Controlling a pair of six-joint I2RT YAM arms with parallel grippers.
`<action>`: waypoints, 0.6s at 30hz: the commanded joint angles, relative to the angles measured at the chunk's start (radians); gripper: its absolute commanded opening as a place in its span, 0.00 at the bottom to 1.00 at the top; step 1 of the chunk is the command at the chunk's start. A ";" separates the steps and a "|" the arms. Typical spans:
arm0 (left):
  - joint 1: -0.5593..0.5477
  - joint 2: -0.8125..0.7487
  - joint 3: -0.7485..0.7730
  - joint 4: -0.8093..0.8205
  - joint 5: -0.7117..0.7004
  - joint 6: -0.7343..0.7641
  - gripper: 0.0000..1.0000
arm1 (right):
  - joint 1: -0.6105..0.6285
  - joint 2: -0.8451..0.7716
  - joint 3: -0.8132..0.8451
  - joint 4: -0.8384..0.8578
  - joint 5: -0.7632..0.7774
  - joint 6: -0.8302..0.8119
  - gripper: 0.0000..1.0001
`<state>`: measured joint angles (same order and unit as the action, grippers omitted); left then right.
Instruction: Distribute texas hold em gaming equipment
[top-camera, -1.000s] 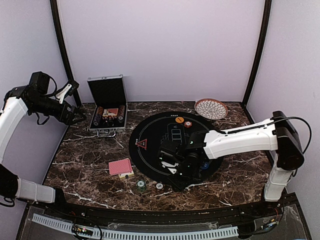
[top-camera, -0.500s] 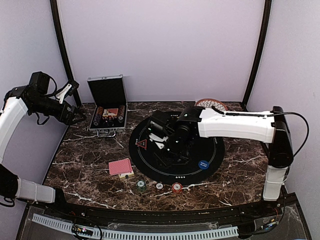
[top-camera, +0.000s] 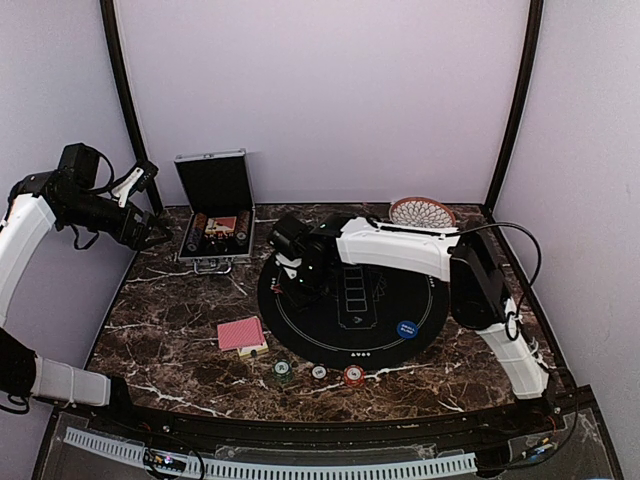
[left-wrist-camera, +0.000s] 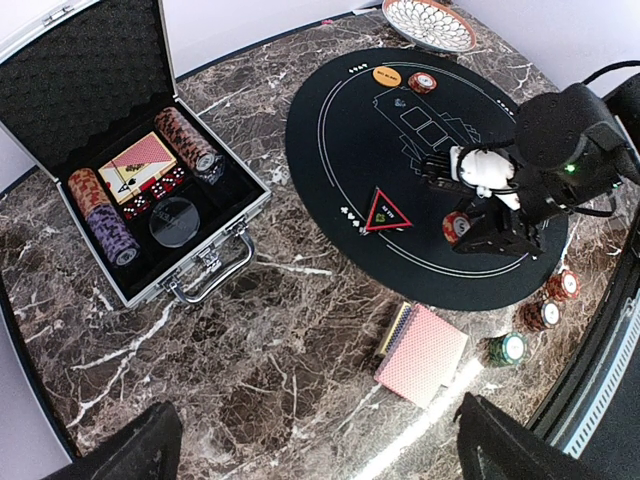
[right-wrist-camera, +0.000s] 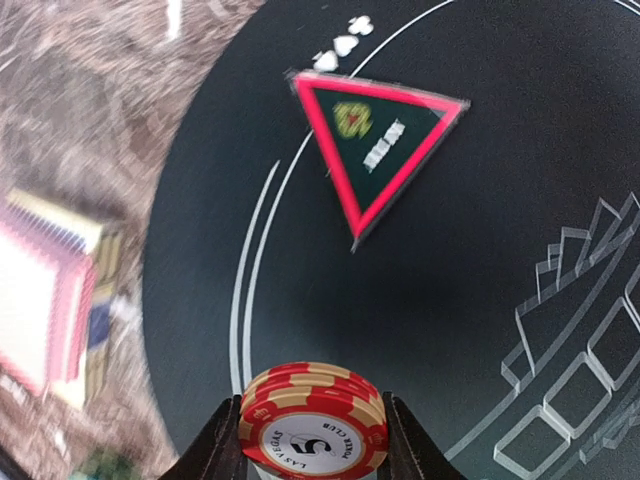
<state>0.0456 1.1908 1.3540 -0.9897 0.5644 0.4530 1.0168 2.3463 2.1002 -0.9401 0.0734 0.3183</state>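
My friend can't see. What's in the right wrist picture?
The right end effector grips a small stack of red poker chips above a black mat. A red-edged triangle marker lies on the mat ahead; red-backed cards lie at the left edge.

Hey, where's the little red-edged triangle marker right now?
In the left wrist view, the triangle marker lies flat on the left part of the round black mat, near its edge. The right gripper, holding red chips, hangs just beside it.
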 joint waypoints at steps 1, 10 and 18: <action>-0.005 -0.020 0.008 -0.012 0.025 0.010 0.99 | -0.028 0.061 0.072 0.023 -0.011 -0.013 0.30; -0.005 -0.008 0.005 -0.005 0.026 0.013 0.99 | -0.042 0.062 -0.011 0.063 -0.029 -0.022 0.30; -0.006 -0.008 0.006 0.000 0.031 0.006 0.99 | -0.042 0.094 0.002 0.075 -0.043 -0.016 0.37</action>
<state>0.0456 1.1908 1.3540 -0.9890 0.5671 0.4526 0.9745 2.4271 2.0869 -0.8829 0.0490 0.3038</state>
